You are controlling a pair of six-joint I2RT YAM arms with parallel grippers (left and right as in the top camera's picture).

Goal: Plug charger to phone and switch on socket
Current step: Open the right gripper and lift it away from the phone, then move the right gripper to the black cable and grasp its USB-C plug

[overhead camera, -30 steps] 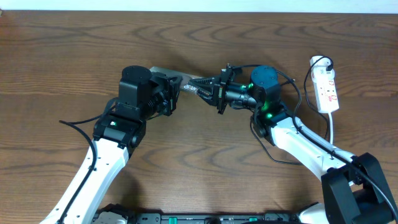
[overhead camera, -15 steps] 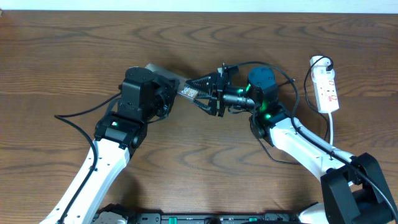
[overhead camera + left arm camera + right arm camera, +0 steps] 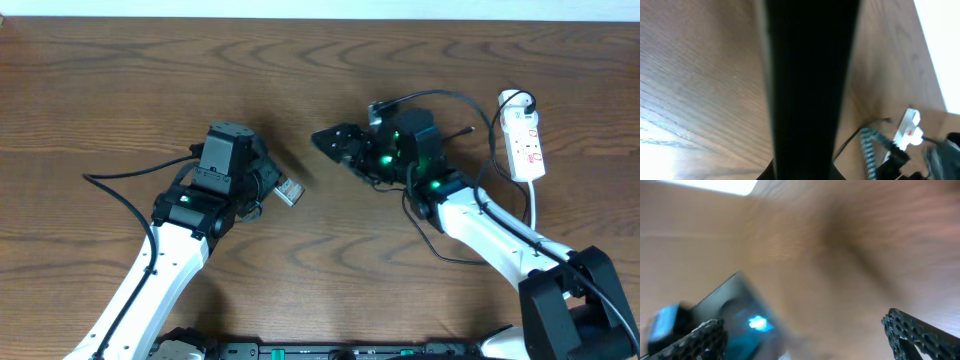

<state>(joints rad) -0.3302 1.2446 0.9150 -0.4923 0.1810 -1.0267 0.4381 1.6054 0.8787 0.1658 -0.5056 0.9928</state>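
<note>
Brown wood-grain tabletop (image 3: 100,90) fills the overhead view, and both arms reach in from the near edge.

1. Left side: I read the left gripper (image 3: 275,187) as clamped on the small flat dark-grey smartphone (image 3: 289,190). Only the phone's lettered end shows, sticking out to the right of the fingers and held over the table left of centre. In the left wrist view a broad dark band (image 3: 810,75) blocks the middle of the picture. It is too blurred for me to confirm the grip from there.

2. Centre: the right gripper (image 3: 335,140) points left toward the phone but is clear of it. In the right wrist view its two black textured fingertips (image 3: 705,332) stand wide apart with nothing between them.

3. Right side: the long thin black charger cable (image 3: 491,135) curves just beside the short white oblong power strip (image 3: 525,140), which lies flat near the right edge with red marks on its face. I cannot locate the cable's connector tip.
</note>
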